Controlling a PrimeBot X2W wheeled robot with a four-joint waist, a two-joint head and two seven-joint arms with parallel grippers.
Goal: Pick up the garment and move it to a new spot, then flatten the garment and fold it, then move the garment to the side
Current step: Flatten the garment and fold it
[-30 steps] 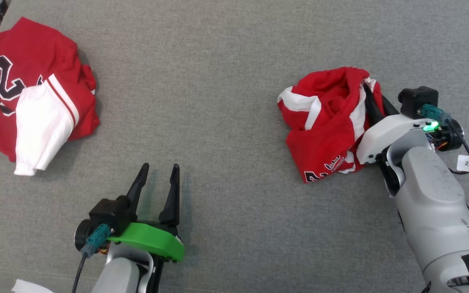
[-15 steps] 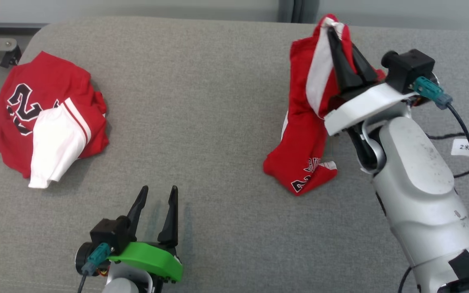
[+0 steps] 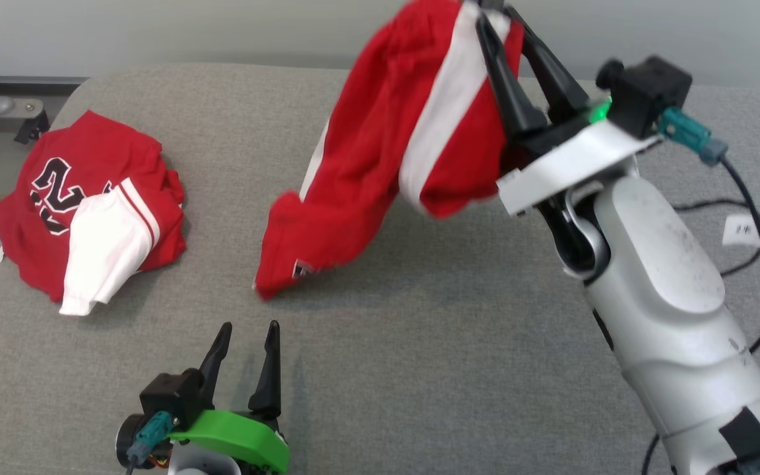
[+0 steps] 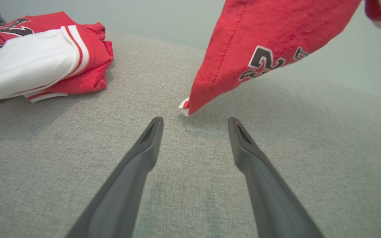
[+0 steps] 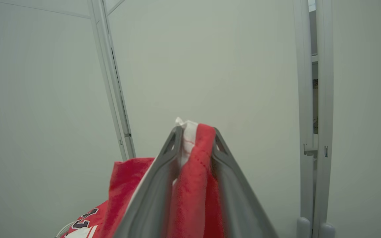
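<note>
My right gripper (image 3: pixel 495 14) was up at one o'clock, fingers nipped on a white-trimmed fold of the garment (image 3: pixel 367 145). The cloth hung slack down toward the middle of the grey pad (image 3: pixel 419 343), its low corner touching or just off the surface, I couldn't tell which. My left gripper (image 3: pixel 249 326) sat at seven o'clock, spread and empty. A second jersey (image 3: pixel 90 204) lay bunched at nine. I judged the fabric light and limp, sure to bunch, so I'd take that dangling hem corner next.
</note>
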